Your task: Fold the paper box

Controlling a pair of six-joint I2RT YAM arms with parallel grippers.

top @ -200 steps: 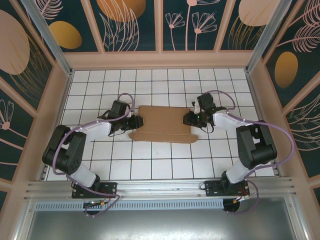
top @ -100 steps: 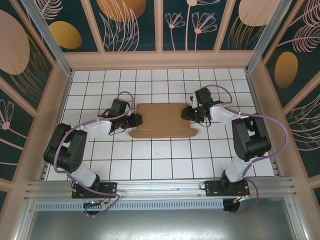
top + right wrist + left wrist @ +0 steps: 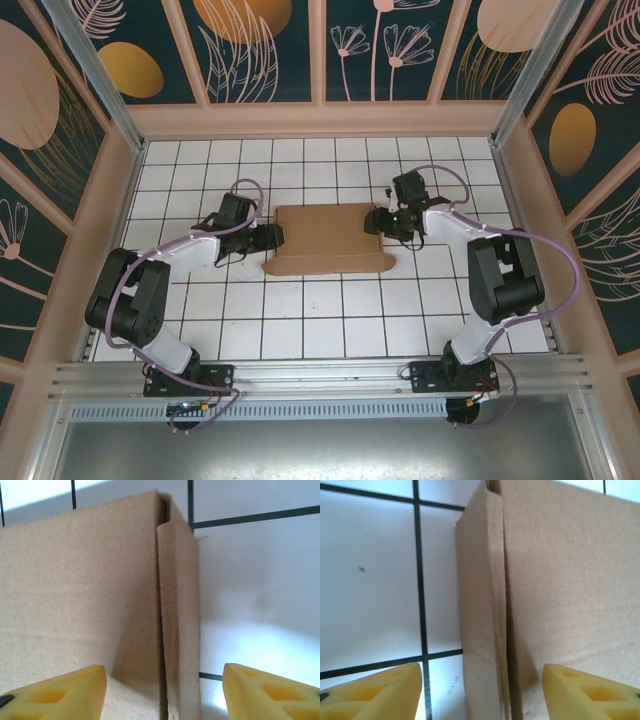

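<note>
The paper box (image 3: 328,238) is a flat, brown, rectangular cardboard shape lying on the white tiled table, with a rounded flap along its near edge. My left gripper (image 3: 271,237) is at the box's left end. Its yellow fingers (image 3: 375,692) stand wide apart on either side of the folded end wall of the box (image 3: 485,605) without touching it, so my left gripper (image 3: 482,692) is open. My right gripper (image 3: 378,221) is at the right end near the far corner. It is open too (image 3: 164,692), astride the folded end flap of the box (image 3: 80,590).
The white table with its black grid (image 3: 320,320) is fenced by dark, beige-framed walls on three sides. Purple cables loop over both arms. Free tiles lie in front of and behind the box.
Both grippers have opened and let go of the box's end flaps. The right gripper has shifted slightly toward the far corner, and the box now sits a little farther back.
</note>
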